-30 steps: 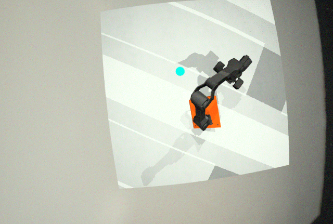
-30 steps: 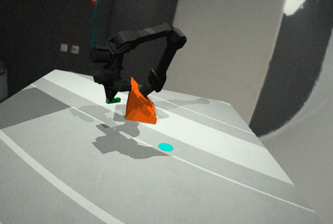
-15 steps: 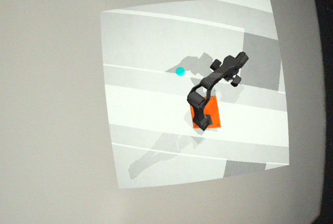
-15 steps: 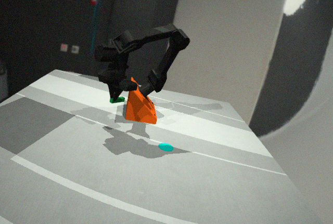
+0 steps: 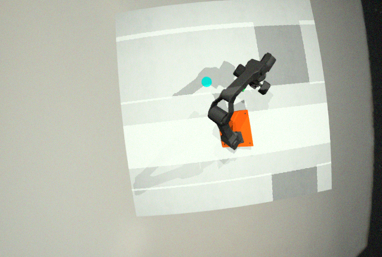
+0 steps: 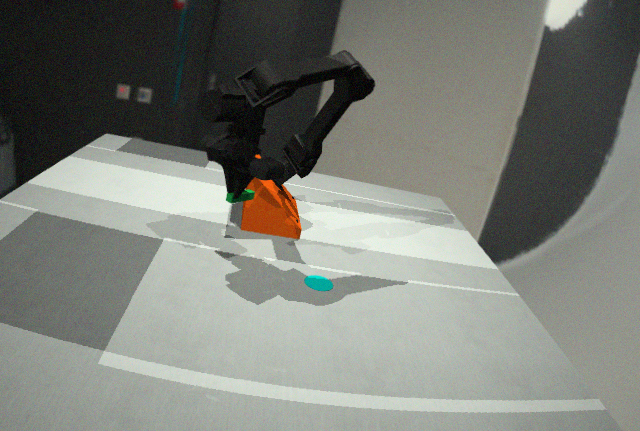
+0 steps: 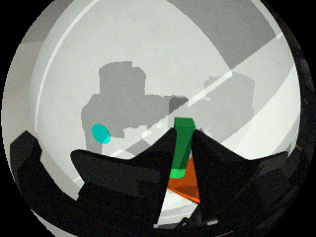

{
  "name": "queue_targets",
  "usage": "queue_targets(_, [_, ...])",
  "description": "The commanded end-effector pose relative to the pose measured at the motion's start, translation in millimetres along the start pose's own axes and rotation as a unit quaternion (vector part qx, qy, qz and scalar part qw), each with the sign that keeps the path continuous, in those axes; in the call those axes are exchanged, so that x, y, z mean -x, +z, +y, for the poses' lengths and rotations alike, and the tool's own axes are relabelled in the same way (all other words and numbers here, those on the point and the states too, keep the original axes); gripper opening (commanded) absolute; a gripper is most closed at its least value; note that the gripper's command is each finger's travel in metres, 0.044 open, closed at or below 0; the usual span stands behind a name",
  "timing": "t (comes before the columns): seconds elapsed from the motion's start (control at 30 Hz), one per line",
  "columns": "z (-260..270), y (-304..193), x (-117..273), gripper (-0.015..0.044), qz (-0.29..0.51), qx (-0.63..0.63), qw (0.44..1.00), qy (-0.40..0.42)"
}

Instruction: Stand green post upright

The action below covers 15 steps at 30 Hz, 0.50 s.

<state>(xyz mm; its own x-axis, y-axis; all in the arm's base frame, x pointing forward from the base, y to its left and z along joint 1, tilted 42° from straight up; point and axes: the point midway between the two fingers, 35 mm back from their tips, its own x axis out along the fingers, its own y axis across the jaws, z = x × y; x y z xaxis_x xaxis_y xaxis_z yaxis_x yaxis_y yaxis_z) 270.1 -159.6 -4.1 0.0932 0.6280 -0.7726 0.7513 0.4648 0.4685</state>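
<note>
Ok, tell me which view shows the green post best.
The wrist view: the green post runs lengthwise between the dark fingers, close up. The exterior view shows only a short green end under the gripper, off the table. The top view shows a green speck beside the arm.
</note>
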Motion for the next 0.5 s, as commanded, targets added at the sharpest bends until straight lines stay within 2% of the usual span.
queue_targets(0.0, [16.1, -2.0, 3.6, 0.0023, -0.004, 0.012, 1.000, 0.000])
queue_targets(0.47, [57.0, -14.1, 8.2, 0.0023, -0.005, 0.043, 0.999, 0.000])
